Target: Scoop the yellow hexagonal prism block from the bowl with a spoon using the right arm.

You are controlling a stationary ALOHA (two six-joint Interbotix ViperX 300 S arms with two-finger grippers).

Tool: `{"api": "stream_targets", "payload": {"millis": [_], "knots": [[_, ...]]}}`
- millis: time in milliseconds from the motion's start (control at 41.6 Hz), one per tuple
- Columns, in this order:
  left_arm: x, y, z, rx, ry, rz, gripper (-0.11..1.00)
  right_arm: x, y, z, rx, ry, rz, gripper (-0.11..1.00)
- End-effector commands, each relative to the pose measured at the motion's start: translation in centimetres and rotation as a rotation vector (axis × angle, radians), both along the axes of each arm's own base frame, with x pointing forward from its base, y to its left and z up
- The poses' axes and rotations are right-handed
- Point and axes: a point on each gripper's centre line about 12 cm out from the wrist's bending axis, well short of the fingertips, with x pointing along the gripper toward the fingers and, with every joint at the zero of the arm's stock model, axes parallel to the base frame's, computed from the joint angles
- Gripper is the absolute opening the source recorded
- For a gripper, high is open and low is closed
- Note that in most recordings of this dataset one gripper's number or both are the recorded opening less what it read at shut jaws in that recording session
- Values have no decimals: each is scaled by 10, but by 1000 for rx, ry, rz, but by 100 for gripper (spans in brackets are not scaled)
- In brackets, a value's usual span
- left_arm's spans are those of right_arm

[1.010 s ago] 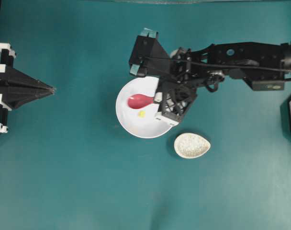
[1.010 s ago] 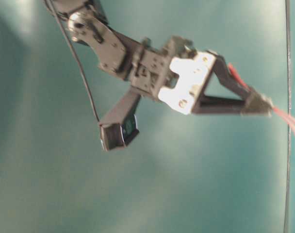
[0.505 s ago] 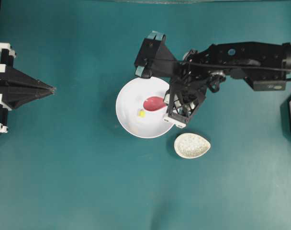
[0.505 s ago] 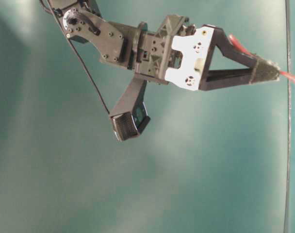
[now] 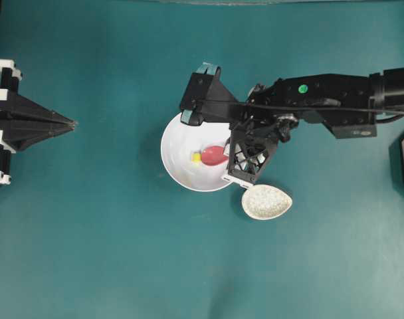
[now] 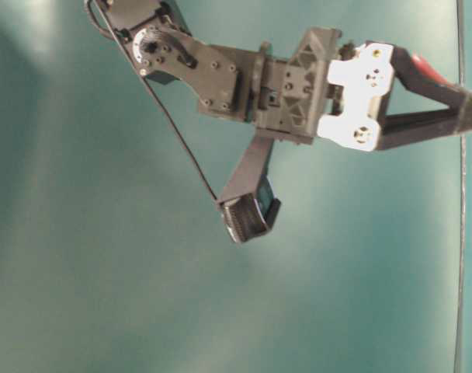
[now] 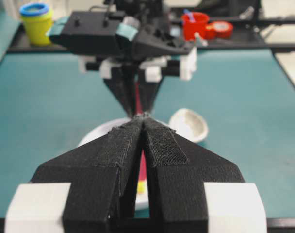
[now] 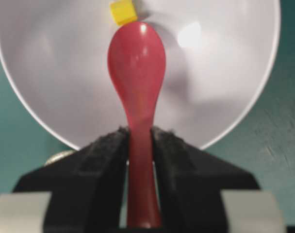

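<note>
Fingers [image 8: 111,160] on the right gripper [image 8: 139,141] are clamped tight on the handle of the spoon [image 8: 137,73], one black pad on each side of the red stem, no gap showing in the right wrist view. So that hand is definitely holding it, scoop pointing out ahead of the pads and over the inside of the bowl [image 8: 225,73].

Now the bit that matters: the yellow hexagonal prism block sits right at the far tip of the scoop, touching or as good as touching the front edge, and a hair to the left of the spoon's centre line. It's on the bowl's floor, not in the scoop. So relative to the fingers it's straight ahead, with the whole length of the spoon between them.

From overhead you get the same story: spoon [image 5: 214,154] lying across the middle of the bowl [image 5: 179,166], block [image 5: 196,158] just off its left end, right gripper [image 5: 234,154] over the bowl's right rim. A small speckled spoon rest [image 5: 266,201] sits on the teal table [image 5: 122,252] just below and to the right of the bowl, near it but apart.

Left gripper [image 5: 72,123] is parked well off to the left, pads pressed together with nothing in them; the left wrist view shows the two black fingers [image 7: 162,145] meeting at the tip.
</note>
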Motion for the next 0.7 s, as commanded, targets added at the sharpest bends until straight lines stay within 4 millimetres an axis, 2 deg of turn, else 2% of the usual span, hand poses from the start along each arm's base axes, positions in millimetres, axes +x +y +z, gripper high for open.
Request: {"api": "stream_targets", "payload": {"millis": [0, 240, 673], "knots": [[2, 0, 6, 5, -15, -1, 0, 7, 2, 11, -1, -51, 3, 23], [2, 0, 7, 5, -17, -2, 0, 17, 3, 4, -7, -95, 4, 23], [2, 0, 6, 5, -15, -2, 0, 33, 1, 15, -23, -203, 7, 23]]}}
